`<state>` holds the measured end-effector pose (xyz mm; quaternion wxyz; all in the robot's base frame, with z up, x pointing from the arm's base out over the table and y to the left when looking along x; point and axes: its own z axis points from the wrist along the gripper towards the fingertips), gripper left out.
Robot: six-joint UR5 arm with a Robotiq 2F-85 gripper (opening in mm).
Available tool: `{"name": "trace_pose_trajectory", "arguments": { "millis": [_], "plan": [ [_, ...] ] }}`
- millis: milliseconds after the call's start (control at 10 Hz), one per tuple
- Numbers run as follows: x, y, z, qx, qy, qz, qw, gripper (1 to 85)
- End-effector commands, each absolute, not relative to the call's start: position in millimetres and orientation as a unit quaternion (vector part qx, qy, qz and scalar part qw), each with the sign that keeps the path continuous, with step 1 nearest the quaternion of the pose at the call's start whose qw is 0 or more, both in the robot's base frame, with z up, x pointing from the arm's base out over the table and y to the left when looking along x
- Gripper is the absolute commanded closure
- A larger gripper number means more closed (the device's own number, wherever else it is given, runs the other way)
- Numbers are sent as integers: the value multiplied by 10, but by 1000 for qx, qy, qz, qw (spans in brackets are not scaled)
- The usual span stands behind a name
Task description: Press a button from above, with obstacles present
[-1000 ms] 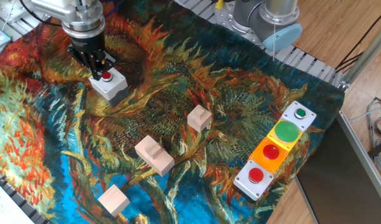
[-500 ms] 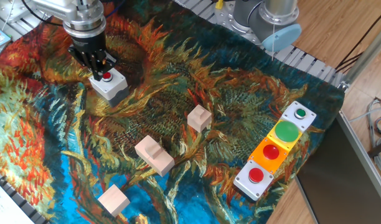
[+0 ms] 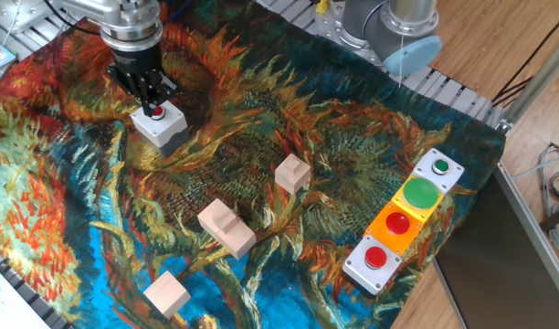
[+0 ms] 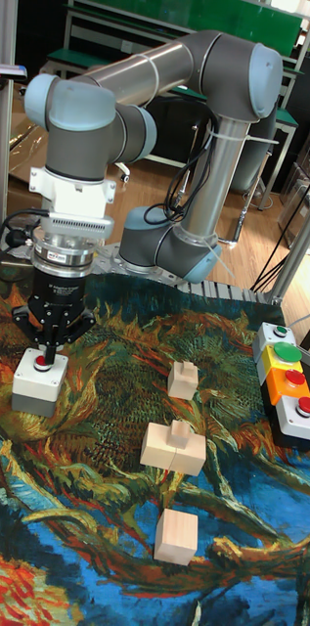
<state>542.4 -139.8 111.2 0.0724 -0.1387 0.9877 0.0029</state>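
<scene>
The button [image 3: 157, 112] is a small red cap on a light-grey box [image 3: 163, 126] at the cloth's far left; it shows in the tall fixed view too, button [image 4: 41, 363] on its box [image 4: 35, 383]. My gripper [image 3: 151, 102] hangs straight over it, fingertips pressed together and shut on nothing. In the tall fixed view the gripper [image 4: 49, 349] tip sits right at the button's top; contact cannot be told. Three pale wooden obstacles lie toward the middle: a small block [image 3: 292, 174], a bigger block with a stub [image 3: 226, 228] and a near block [image 3: 166, 294].
A joined row of button boxes [image 3: 403, 222] with green and red buttons lies at the cloth's right edge, seen also as the button row [image 4: 289, 378]. The arm's base [image 3: 389, 27] stands behind the table. The painted cloth [image 3: 97, 210] covers the tabletop.
The gripper has shifted a little to the right, from beside the button's left edge to directly over it. The blocks and boxes have not moved.
</scene>
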Motion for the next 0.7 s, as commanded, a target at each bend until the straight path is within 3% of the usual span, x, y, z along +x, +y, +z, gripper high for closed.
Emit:
{"name": "trace_pose_trajectory", "arguments": {
  "millis": [0,600],
  "plan": [
    [5491,-1310,1163,-141,986,20,90,843],
    [5491,-1350,1150,-148,985,13,88,843]
  ]
}}
